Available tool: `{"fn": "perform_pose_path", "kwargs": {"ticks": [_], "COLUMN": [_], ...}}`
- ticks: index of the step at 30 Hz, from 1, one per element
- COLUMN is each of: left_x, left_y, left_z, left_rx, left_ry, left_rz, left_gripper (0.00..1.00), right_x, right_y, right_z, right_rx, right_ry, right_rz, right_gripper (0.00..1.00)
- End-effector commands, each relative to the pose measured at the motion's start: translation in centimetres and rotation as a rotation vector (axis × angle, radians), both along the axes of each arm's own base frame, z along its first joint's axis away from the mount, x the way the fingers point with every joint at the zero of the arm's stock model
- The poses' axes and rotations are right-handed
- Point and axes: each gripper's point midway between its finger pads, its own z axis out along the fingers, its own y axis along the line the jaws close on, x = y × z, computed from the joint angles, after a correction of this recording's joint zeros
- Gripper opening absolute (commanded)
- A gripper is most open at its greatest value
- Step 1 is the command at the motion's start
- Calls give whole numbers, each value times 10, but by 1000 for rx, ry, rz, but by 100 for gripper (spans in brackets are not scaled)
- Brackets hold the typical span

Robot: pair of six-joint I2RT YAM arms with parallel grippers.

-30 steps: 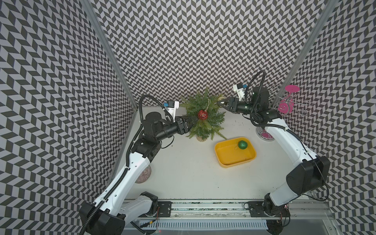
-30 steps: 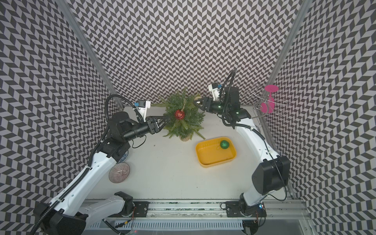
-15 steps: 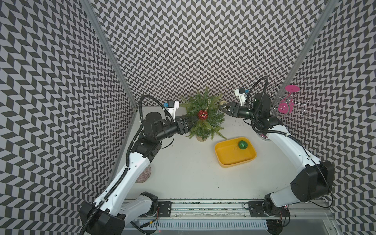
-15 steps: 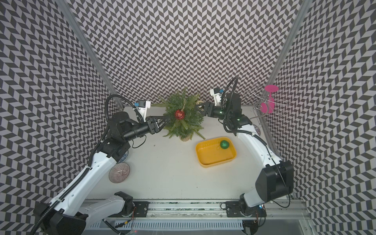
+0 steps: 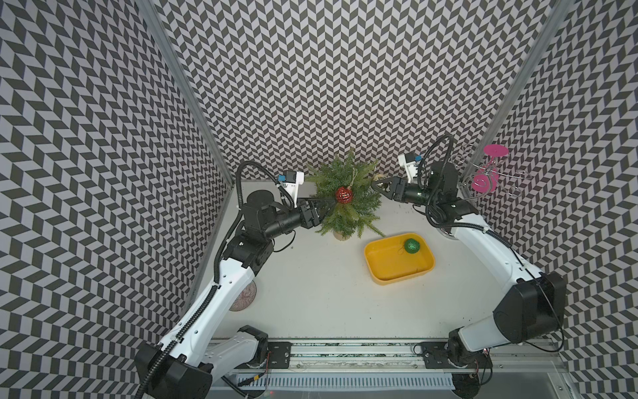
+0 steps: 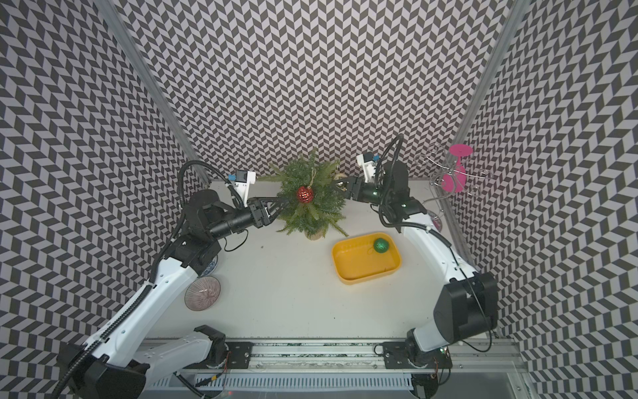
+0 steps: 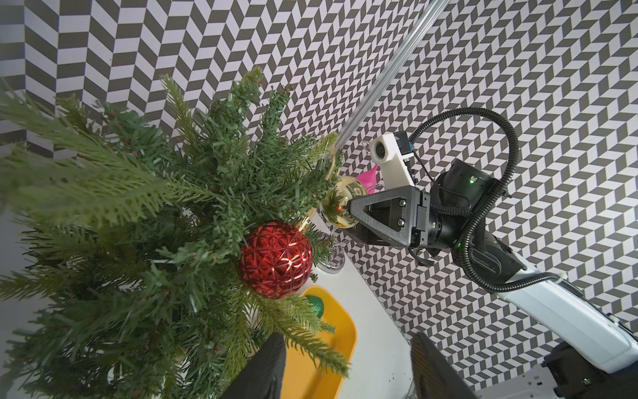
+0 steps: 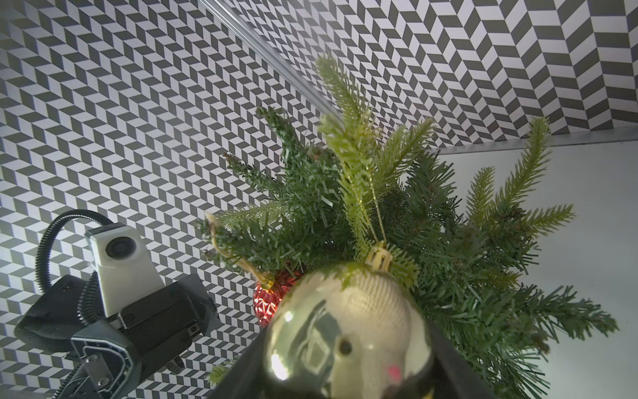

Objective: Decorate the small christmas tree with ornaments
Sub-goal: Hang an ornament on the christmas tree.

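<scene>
clasping gold bauble (image 7: 340, 193), right hand (image 5: 377, 184), at tree (image 5: 345, 210) edge

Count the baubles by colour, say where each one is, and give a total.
Red bauble: 1, hanging on the tree
Green bauble: 1, in the yellow tray
Gold bauble: 1, held in the right gripper
Total: 3

Left arm (image 5: 224, 286) stretched forward from its base, forearm near level. Left gripper (image 5: 329, 204) points toward the robot's right, jaws parted. Right arm (image 5: 483, 241) bent at the elbow, wrist near level. Right gripper (image 5: 376, 183) faces the left one, jaws clamped on the gold ornament (image 7: 345, 188). Grippers apart.
</scene>
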Motion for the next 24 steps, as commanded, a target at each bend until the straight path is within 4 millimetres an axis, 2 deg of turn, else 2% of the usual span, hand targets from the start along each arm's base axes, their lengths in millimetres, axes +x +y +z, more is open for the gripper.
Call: {"fn": "perform_pose_path", "kwargs": {"ticks": [1, 5, 16, 19, 24], "left_x": [0, -1, -1, -1, -1], "left_y": [1, 1, 1, 1, 1], "left_z": [2, 3, 3, 3, 2], "left_rx": [-12, -14, -14, -14, -14], "left_ry": [-8, -9, -10, -10, -7], "left_rz": [-3, -4, -5, -4, -3], "left_gripper": [60, 60, 60, 60, 60], "right_x": [-3, -3, -6, -6, -6], "right_y": [-2, -2, -2, -2, 0], "right_z": [21, 22, 21, 23, 16], "right_rx": [12, 14, 20, 27, 23], "right_ry": [-74, -74, -71, -77, -59], "right_rz": [-3, -2, 4, 7, 15], "right_gripper": [59, 60, 68, 67, 66]}}
